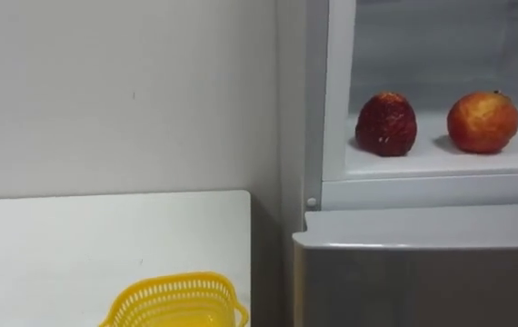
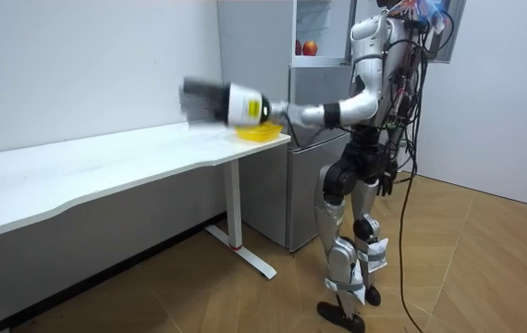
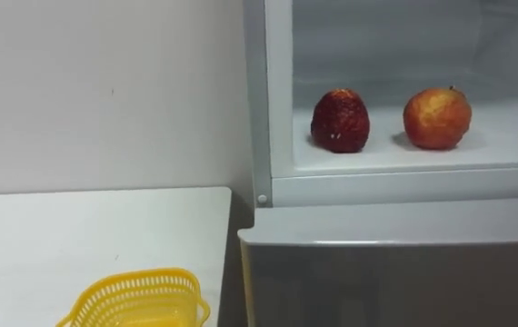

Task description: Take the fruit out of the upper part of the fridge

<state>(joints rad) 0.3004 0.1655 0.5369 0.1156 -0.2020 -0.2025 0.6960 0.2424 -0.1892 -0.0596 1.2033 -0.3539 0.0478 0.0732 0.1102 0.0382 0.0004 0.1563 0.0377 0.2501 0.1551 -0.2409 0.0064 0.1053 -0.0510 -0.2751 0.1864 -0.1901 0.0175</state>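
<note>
The upper fridge compartment (image 1: pixel 441 168) stands open ahead of me, on the right. On its white shelf sits a dark red strawberry (image 1: pixel 386 123), and to its right a red-orange apple (image 1: pixel 483 122), the two a little apart. In the room view I stand facing the fridge (image 2: pixel 310 139), and both fruits (image 2: pixel 306 47) show small inside it. My left arm reaches out over the table toward the room view's left, with my left hand (image 2: pixel 206 100) blurred above the table top, beside the yellow basket (image 2: pixel 260 133).
A white table (image 1: pixel 77 245) stands against the wall left of the fridge, with the yellow slotted basket (image 1: pixel 173 289) at its near right corner. The grey lower fridge door (image 1: pixel 423 272) is closed below the open compartment.
</note>
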